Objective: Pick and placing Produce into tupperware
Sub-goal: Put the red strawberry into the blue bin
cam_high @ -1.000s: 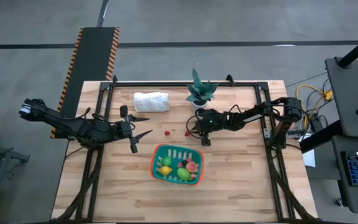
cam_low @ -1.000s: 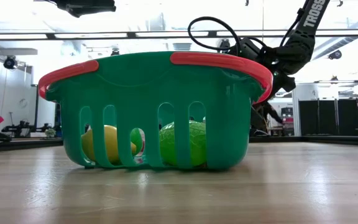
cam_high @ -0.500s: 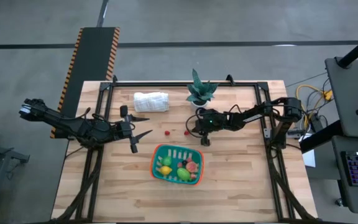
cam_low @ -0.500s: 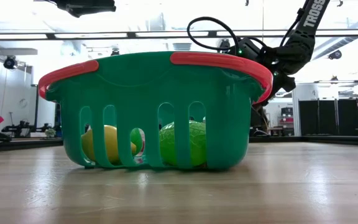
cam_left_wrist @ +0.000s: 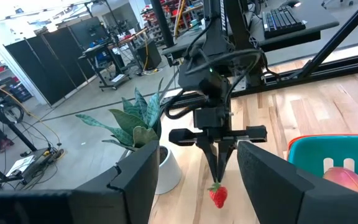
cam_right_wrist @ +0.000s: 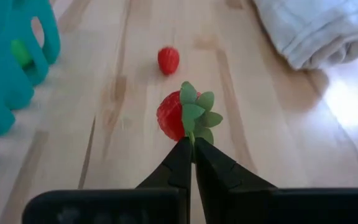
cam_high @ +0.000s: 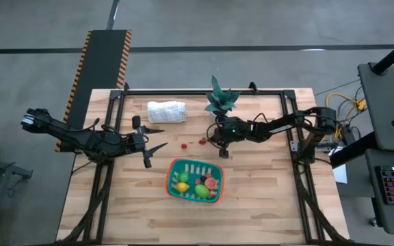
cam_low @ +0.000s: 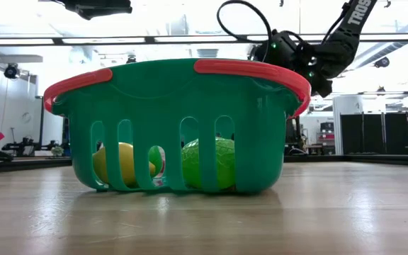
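The teal tupperware (cam_high: 194,161) with the orange-red rim stands at the table's middle front and holds yellow (cam_high: 182,186), green (cam_high: 202,192), pink (cam_high: 213,183) and dark produce. My right gripper (cam_high: 208,141) is just beyond it, shut on a red toy strawberry (cam_right_wrist: 171,116). A smaller red piece (cam_high: 184,145) lies on the table to its left. My left gripper (cam_high: 157,140) waits open and empty at the table's left, pointing toward the strawberry. My right gripper pinches the strawberry's green leafy top (cam_right_wrist: 193,127) between its two fingertips (cam_left_wrist: 217,167). The fingers slant down at it from the table's right. The strawberry hangs below the fingertips, red body down, close over the table; whether it is clear of the wood I cannot tell.
A potted green plant (cam_high: 219,101) stands at the far edge, close behind my right arm. A rolled white cloth (cam_high: 166,111) lies at the far left. Bare wood lies around the container's left, right and near sides.
My right gripper has gone up and a little toward the table's left and far edge, after closing. The strawberry has gone with it, a short way from where it lay.
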You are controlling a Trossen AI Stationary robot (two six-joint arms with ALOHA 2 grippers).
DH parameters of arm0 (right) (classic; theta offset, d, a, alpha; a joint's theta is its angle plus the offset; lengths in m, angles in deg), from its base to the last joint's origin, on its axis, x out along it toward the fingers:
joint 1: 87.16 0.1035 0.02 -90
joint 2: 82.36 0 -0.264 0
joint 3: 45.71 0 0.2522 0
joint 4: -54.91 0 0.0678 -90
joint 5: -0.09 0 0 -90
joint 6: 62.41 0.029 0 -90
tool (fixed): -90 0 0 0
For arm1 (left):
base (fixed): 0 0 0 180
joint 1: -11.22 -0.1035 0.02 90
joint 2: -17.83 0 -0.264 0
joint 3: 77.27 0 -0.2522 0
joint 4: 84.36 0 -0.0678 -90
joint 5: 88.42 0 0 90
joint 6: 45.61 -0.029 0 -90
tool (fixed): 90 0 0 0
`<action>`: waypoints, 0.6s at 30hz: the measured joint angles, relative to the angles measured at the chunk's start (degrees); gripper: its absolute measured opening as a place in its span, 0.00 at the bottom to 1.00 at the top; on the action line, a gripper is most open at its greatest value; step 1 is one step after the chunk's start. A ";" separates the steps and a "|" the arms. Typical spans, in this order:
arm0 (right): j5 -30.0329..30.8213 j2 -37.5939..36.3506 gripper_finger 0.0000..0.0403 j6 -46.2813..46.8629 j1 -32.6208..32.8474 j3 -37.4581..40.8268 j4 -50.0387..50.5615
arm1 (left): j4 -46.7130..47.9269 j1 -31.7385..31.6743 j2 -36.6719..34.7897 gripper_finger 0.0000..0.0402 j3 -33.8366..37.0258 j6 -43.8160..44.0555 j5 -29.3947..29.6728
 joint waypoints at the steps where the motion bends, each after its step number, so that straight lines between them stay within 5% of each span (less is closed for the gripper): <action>1: 0.00 -0.30 0.02 -0.01 0.00 -0.10 0.10 | 0.00 -0.01 0.00 0.50 0.00 0.00 0.00; 18: -0.48 -10.10 0.02 -0.65 5.42 -3.32 2.15 | -0.02 -0.01 0.00 0.50 0.00 -0.13 0.00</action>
